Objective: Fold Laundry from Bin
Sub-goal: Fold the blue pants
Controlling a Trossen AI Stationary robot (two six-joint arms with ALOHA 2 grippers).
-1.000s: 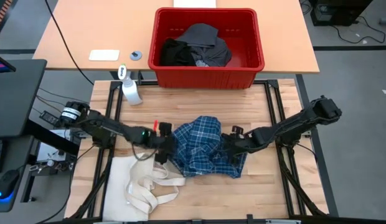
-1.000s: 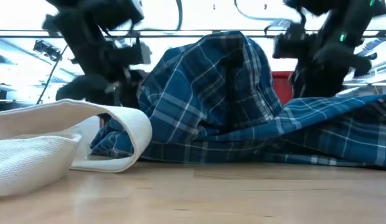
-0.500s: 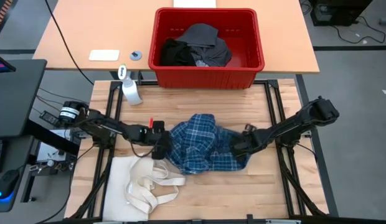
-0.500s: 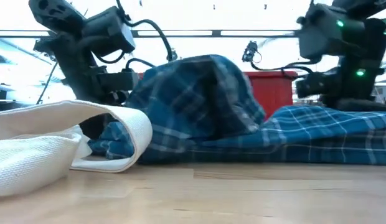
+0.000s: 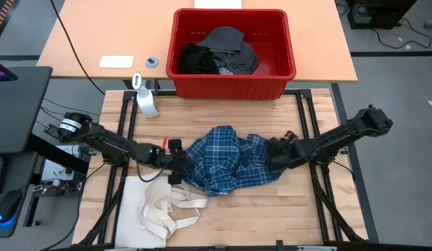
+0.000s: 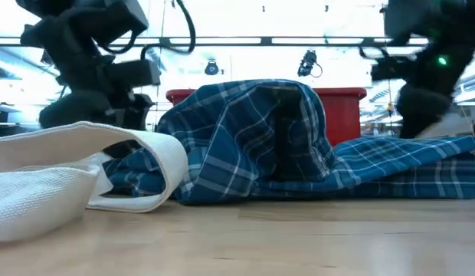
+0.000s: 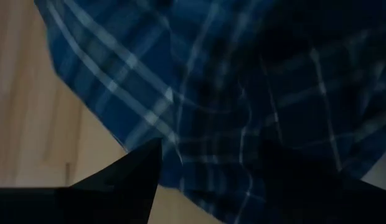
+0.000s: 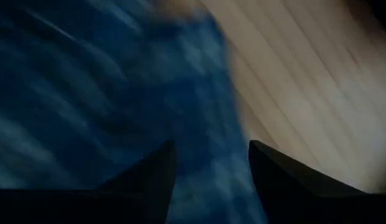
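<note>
A blue plaid shirt (image 5: 226,166) lies crumpled in the middle of the table, with a raised hump (image 6: 257,126) and a flatter part (image 6: 410,165) on the wood. My left gripper (image 5: 180,166) stands at the shirt's left edge, its fingers apart with plaid cloth (image 7: 211,149) between them. At the shirt's right edge is my right gripper (image 5: 275,155), also open over blue cloth (image 8: 211,144). The red bin (image 5: 279,70) at the far side holds dark laundry (image 5: 219,54). My left gripper points slanting down at the shirt's left edge (image 7: 180,134), and cloth shows between its open fingers; I cannot tell whether they touch it. My right gripper points slanting down at the shirt's right edge (image 8: 205,93), its fingers apart; blur keeps me from telling whether they touch it.
A cream tote bag (image 5: 157,209) with long handles lies at the near left, right beside my left gripper, and fills the left of the low view (image 6: 76,172). A spray bottle (image 5: 146,101) stands at the far left. Bare wood lies along the near edge.
My left gripper has gone toward the table's left edge and my right gripper toward the right edge, the right one rolling as it went. The shirt's hump has sunk lower, and the shirt now spreads wider from left to right.
</note>
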